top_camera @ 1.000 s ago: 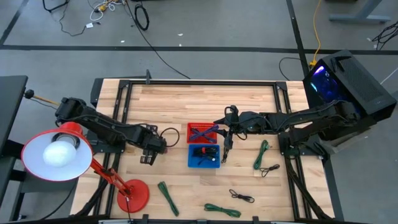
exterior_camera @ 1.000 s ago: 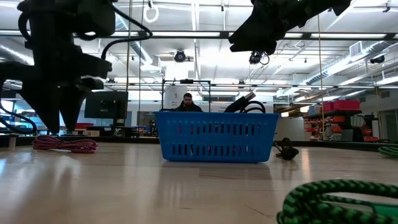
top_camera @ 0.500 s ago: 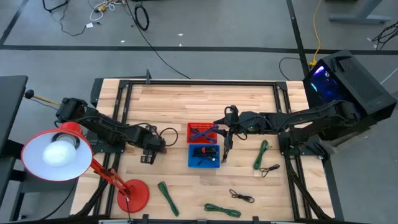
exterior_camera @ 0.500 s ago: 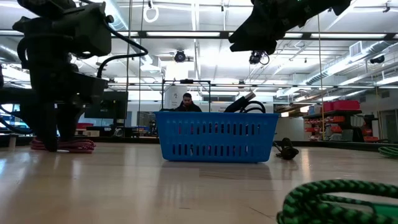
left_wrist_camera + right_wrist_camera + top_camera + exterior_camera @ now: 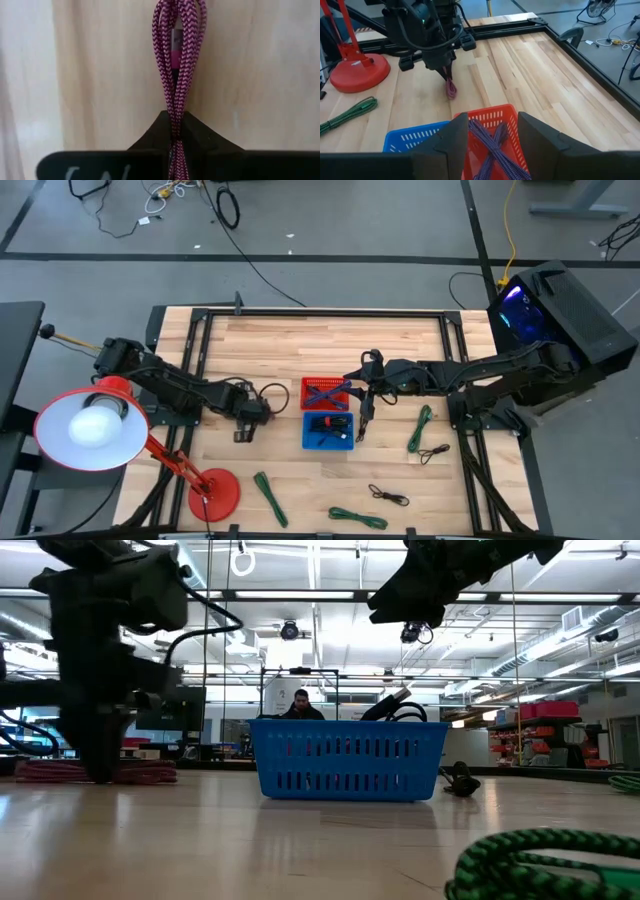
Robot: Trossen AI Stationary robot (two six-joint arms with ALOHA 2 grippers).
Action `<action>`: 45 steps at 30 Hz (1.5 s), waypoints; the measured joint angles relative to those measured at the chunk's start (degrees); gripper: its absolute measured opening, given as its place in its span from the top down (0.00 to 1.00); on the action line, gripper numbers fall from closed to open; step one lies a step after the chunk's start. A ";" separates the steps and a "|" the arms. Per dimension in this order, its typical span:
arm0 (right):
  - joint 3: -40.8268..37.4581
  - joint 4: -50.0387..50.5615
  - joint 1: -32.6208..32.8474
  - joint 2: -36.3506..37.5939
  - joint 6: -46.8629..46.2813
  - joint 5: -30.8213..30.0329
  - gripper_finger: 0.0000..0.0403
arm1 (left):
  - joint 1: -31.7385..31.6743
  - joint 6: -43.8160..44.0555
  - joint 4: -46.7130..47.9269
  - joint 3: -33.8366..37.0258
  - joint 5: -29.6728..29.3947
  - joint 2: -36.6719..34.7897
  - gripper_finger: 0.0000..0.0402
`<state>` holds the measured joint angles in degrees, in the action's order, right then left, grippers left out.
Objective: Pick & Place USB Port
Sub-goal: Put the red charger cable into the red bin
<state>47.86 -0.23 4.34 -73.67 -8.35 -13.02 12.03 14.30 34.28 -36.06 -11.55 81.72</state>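
Observation:
A magenta braided USB cable bundle [image 5: 177, 60] lies on the wood table left of the baskets, also seen in the low view [image 5: 145, 775] and the right wrist view [image 5: 451, 90]. My left gripper [image 5: 243, 432] stands over it, shut on its strands. My right gripper [image 5: 362, 420] hangs open above the red basket [image 5: 326, 393] and the blue basket [image 5: 328, 430], with nothing between its fingers. The red basket holds blue-purple cable; the blue basket holds a black cable. My left gripper pinches several strands of the cable bundle [image 5: 175, 131] between its two fingers, about the bundle's middle. The fingers point down from above and lie across the bundle. The bundle rests on the table and reaches out on both sides of the fingers [image 5: 100, 765].
A red desk lamp [image 5: 90, 425] with its base [image 5: 213, 495] stands at the near left. Green cords [image 5: 270, 498] [image 5: 358, 518] [image 5: 420, 428] and black cords [image 5: 388, 497] [image 5: 433, 452] lie on the table's near and right parts. A person [image 5: 302, 705] sits beyond the far edge.
My left gripper has come down onto the magenta bundle, shifting slightly toward the table's right edge, and has shut on its strands. The bundle stays on the table, squeezed together between the fingers.

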 joint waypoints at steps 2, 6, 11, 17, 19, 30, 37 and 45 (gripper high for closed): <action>0.00 -0.07 0.00 0.00 0.42 -0.02 0.57 | -0.06 -1.27 -1.30 -2.21 -1.87 -0.04 0.94; 0.00 -0.07 0.00 0.00 0.45 -0.02 0.57 | -1.06 -3.36 -0.33 -6.53 -3.93 -0.12 0.94; 0.00 0.34 0.00 0.00 0.40 -0.02 0.57 | -2.83 -4.47 -0.43 -12.04 -5.48 -0.21 0.94; 0.00 0.66 0.00 0.00 1.33 -0.02 0.57 | -4.30 -6.02 -0.44 -18.79 -6.70 -0.25 0.94; 0.00 0.76 0.00 0.00 1.61 -0.01 0.57 | -4.90 -6.80 -2.61 -20.77 -6.86 -0.28 0.94; 0.00 0.26 0.00 0.00 3.14 -0.02 0.57 | -12.62 -13.22 -23.43 -22.47 1.93 1.23 0.94; 0.00 0.35 -0.01 -0.02 3.48 -0.02 0.57 | -17.10 -11.37 -33.21 -22.44 6.77 6.90 0.94; 0.00 0.38 -0.02 -0.02 3.66 -0.02 0.57 | -17.51 -6.60 -37.33 -22.42 7.79 14.05 0.94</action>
<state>47.86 0.15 4.32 -73.69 -4.69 -13.04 -5.48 7.70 -3.06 -58.48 -3.75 95.78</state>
